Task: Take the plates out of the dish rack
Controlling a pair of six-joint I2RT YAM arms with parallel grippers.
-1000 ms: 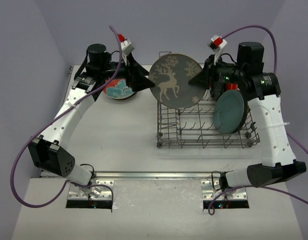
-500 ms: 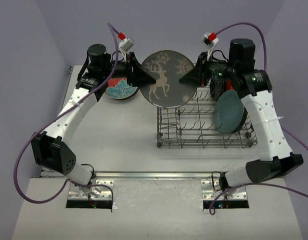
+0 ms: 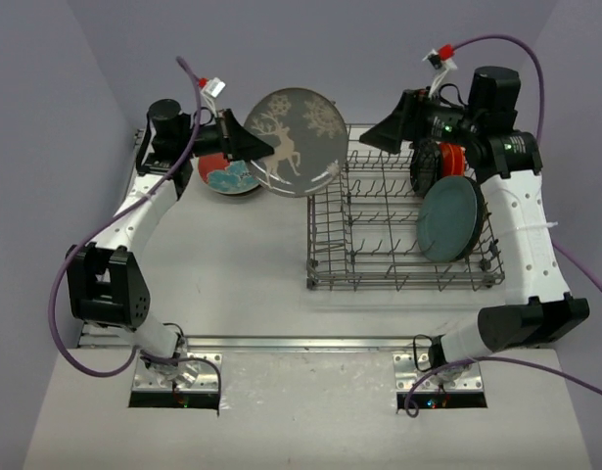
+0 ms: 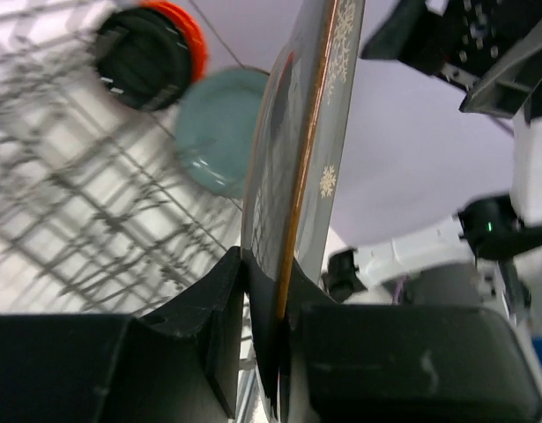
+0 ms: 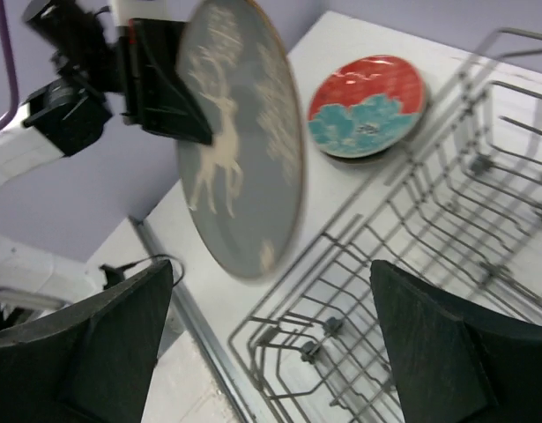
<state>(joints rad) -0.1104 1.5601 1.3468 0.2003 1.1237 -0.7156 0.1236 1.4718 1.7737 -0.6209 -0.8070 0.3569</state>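
White surface (image 3: 232, 264) carries dish rack (image 3: 379, 250). Grey reindeer plate (image 3: 296, 142) hangs just left of it, rim pinched tight by left hand (image 3: 266, 149). Right hand (image 3: 371, 135) gapes wide, empty, over rack. Left wrist view shows pinch edge-on; right wrist view shows red-and-teal plate (image 5: 367, 106) lying flat.

I'm running this from afar in what looks like a robotics lab cell rather than a kitchen: a plain white table (image 3: 252, 255) boxed in by bare lavender panels (image 3: 75, 78). My two arms (image 3: 134, 220) are bolted to metal brackets (image 3: 178, 377) at its near edge with purple cables (image 3: 496, 38) trailing loose. A dish rack (image 3: 398, 282) and plates (image 3: 449, 217) are the household items here.
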